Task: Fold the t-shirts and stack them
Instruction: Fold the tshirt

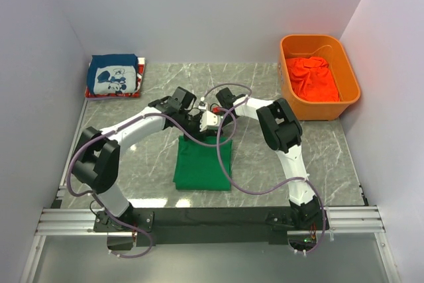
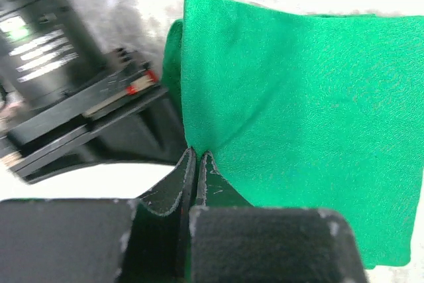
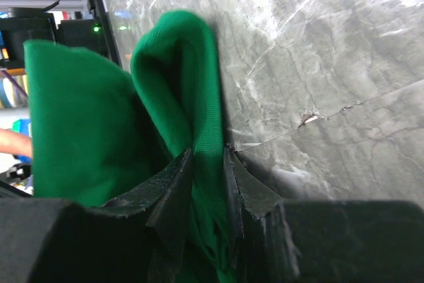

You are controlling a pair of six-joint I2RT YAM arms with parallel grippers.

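Green t-shirt (image 1: 202,162) lies folded on worktop (image 1: 152,157), middle, toward near edge. Both grippers meet at its far edge. Overhead view hides jaws from me; wrist views settle it.

Left gripper (image 2: 195,158): jaws pressed together, thin cloth edge seemingly nipped at tips.

Right gripper (image 3: 207,156): jaws part-way apart, clamped on thick fold of green.

Only overhead shows me rest: dark blue t-shirt (image 1: 114,76) stacked on red t-shirt (image 1: 112,93), far left corner; orange-red t-shirt (image 1: 310,79) inside orange bin (image 1: 349,97), far right corner.
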